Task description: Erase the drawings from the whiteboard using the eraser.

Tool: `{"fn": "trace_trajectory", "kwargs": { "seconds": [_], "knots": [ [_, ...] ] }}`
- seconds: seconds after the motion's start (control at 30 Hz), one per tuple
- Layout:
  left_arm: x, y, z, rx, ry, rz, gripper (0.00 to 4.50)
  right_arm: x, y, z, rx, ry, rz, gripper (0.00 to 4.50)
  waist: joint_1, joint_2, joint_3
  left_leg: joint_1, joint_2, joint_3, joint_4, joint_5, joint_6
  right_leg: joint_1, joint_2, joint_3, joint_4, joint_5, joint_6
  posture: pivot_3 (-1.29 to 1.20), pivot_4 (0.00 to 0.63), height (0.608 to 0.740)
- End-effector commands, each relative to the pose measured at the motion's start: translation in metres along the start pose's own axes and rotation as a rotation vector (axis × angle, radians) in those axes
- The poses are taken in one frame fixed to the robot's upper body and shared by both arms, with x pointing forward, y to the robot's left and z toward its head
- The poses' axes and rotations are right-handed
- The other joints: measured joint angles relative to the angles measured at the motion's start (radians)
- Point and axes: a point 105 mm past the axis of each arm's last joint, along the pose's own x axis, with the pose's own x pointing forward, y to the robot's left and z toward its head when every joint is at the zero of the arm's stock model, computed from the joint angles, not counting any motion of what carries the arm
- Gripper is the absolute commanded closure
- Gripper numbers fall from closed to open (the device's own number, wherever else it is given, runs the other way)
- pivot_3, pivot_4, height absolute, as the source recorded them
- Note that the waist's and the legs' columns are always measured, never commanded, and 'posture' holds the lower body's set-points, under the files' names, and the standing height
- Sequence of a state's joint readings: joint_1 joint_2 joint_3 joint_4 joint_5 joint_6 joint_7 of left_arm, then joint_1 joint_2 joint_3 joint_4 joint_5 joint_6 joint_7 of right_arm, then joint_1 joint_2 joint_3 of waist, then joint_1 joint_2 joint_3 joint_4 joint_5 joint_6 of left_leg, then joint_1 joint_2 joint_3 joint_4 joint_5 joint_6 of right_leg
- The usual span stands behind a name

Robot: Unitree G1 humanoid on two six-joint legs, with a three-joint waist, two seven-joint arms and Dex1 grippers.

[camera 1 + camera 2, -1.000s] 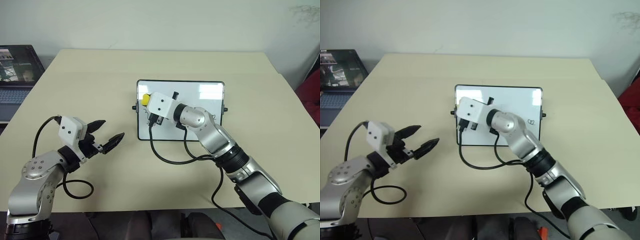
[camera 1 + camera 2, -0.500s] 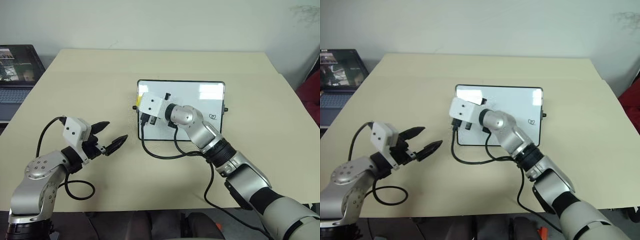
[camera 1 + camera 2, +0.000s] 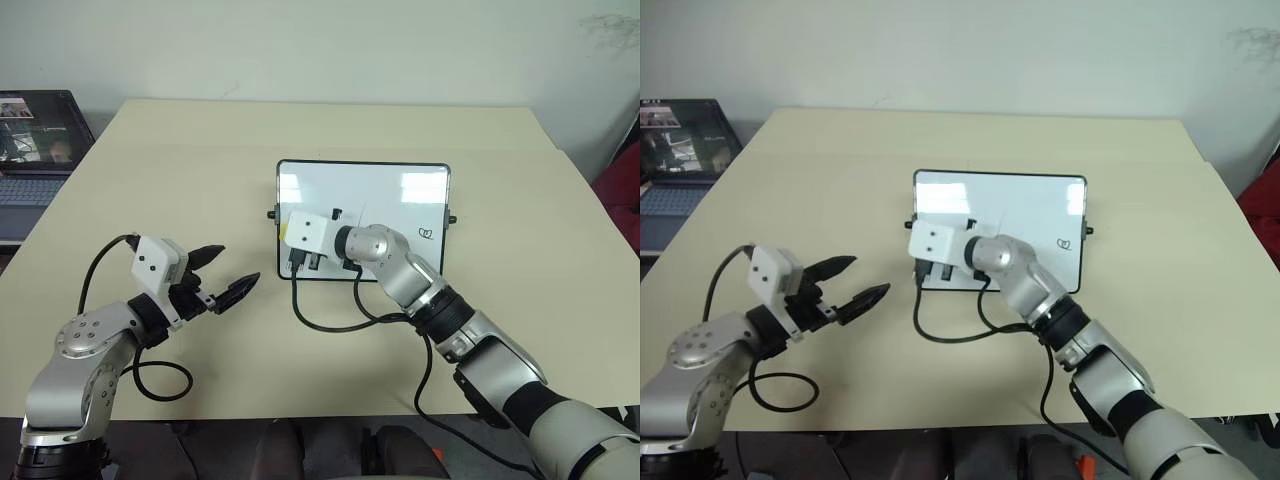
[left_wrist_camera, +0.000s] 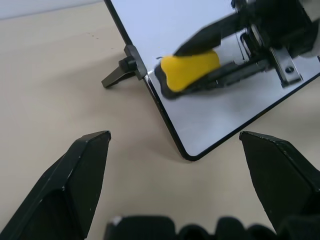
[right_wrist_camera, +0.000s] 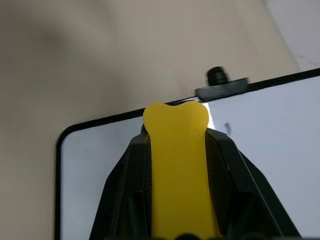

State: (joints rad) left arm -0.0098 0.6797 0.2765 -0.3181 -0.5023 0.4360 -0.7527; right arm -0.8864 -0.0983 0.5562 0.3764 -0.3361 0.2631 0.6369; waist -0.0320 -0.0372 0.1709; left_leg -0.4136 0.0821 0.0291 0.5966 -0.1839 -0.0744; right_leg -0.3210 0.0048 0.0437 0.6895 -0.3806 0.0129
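Two black fingers of my right jaws (image 5: 177, 139) are clenched on the eraser (image 5: 176, 170), one on each long side. The yellow block runs straight out along them and sticks out past their tips. Its long axis points at about 10 o'clock in the head views, toward the left edge of the whiteboard (image 3: 390, 190). The tip ends just short of the frame, beside the small black side knob (image 5: 217, 76).

From my left wrist the eraser's black underside looks laid against the glossy face, low in the board's left part. I judge it to be touching, though I cannot see the contact line itself.

What the next stroke turns on is where the drawings lie from the block. The tiny heart-like loop (image 3: 427, 233) sits near the board's right edge, at roughly 3 o'clock from the eraser, with the bare board face between them. A thin slanted stroke (image 3: 360, 211) shows faintly at about 2 o'clock, nearer to the eraser. I cannot make out any squiggle. So I judge that the wipe has to run rightward, roughly along the eraser's long axis.

My left jaws (image 3: 235, 264) hang released and empty over the counter (image 3: 200, 150), at about 8 o'clock from the board and apart from it. The right arm is therefore the one placed for the work.
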Motion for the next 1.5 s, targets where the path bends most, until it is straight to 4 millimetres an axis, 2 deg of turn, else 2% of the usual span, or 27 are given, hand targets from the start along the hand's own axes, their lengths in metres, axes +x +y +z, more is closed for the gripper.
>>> {"fn": "trace_trajectory", "kwargs": {
  "seconds": [0.03,0.33,0.57,0.7,1.03,1.2,1.37,1.5],
  "knots": [
    [0.001,-0.002,0.012,0.05,-0.028,-0.013,0.0,-0.003,0.012,-0.033,0.014,0.124,0.05,3.36,0.0,0.0,0.0,0.001,0.0,0.0,0.001,0.0,0.0,0.0,0.0,0.0,0.001,0.0,0.0,0.0,0.15,0.74],
    [0.003,-0.004,0.011,0.045,-0.028,-0.018,0.0,-0.01,-0.041,0.005,-0.041,0.028,-0.114,3.36,0.0,0.0,0.002,0.002,0.0,0.0,0.003,0.001,0.001,0.0,0.0,0.001,0.006,0.0,0.0,0.0,0.15,0.74],
    [0.004,-0.006,0.009,0.042,-0.028,-0.024,0.0,-0.01,-0.071,0.01,-0.068,0.034,-0.184,3.36,0.0,0.0,0.002,-0.004,0.0,0.001,0.002,0.001,0.001,-0.006,0.0,0.002,0.006,0.0,0.0,0.0,0.15,0.74],
    [0.004,-0.006,0.009,0.042,-0.027,-0.028,0.0,-0.007,-0.07,0.009,-0.073,0.043,-0.16,3.36,0.0,0.0,0.002,-0.003,0.0,0.001,0.002,0.001,0.001,-0.007,0.0,0.002,0.006,0.0,0.0,0.0,0.15,0.74],
    [0.005,-0.007,0.008,0.044,-0.027,-0.034,0.0,0.0,-0.028,-0.024,-0.068,0.137,0.026,3.37,-0.001,0.0,0.001,-0.002,0.0,0.001,0.002,0.001,0.001,-0.006,0.0,0.002,0.007,0.0,0.0,0.0,0.15,0.74],
    [0.006,-0.007,0.008,0.043,-0.028,-0.039,0.0,-0.002,-0.018,-0.03,-0.045,0.143,0.074,3.37,-0.001,0.0,0.001,-0.001,0.0,0.001,0.002,0.001,0.001,-0.006,-0.001,0.002,0.007,0.0,0.0,0.0,0.15,0.74],
    [0.008,-0.009,0.007,0.041,-0.03,-0.046,0.0,-0.007,-0.031,-0.013,0.022,0.048,0.001,3.37,0.0,0.0,0.001,-0.001,0.0,0.0,0.002,0.002,0.001,-0.006,-0.001,0.001,0.007,0.0,0.0,0.0,0.15,0.74],
    [0.01,-0.01,0.009,0.04,-0.035,-0.061,0.0,-0.041,-0.061,0.022,0.164,-0.133,-0.109,3.37,0.004,0.0,0.002,-0.004,0.0,0.0,0.002,0.002,0.001,-0.006,-0.003,0.001,0.007,0.0,0.0,0.0,0.15,0.74]
  ]
}}
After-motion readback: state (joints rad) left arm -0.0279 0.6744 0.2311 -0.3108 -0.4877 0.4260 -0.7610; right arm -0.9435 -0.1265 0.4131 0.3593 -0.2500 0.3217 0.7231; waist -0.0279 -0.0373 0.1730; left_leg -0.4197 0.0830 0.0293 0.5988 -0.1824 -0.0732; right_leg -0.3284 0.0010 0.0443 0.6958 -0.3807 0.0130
